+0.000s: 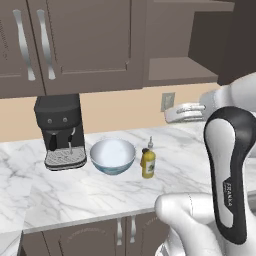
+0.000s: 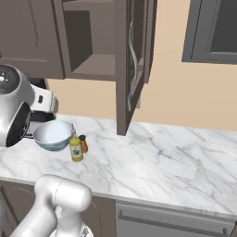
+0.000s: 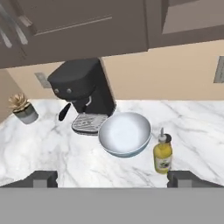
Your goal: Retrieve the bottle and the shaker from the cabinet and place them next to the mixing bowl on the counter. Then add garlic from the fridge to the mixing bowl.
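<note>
The pale blue-grey mixing bowl [image 1: 112,156] [image 2: 52,135] [image 3: 125,133] sits on the white marble counter [image 1: 75,195] [image 2: 162,157]. The yellow bottle [image 1: 148,161] [image 2: 76,148] [image 3: 162,155] stands upright just to its right. Behind the bottle, the small orange-brown shaker [image 2: 83,143] also stands upright. My gripper [image 3: 113,179] [image 1: 175,115] hovers above the counter, back from the bowl and bottle. It is open, fingertips [image 3: 41,178] far apart with nothing between them. The open cabinet's shelf [image 1: 180,70] [image 2: 92,62] looks bare. Fridge and garlic are out of view.
A black coffee machine [image 1: 60,130] [image 3: 83,94] stands left of the bowl. A small potted plant [image 3: 24,109] sits further left. An open cupboard door [image 2: 134,60] juts out over the counter. A wall outlet [image 1: 168,101] is behind the bottle.
</note>
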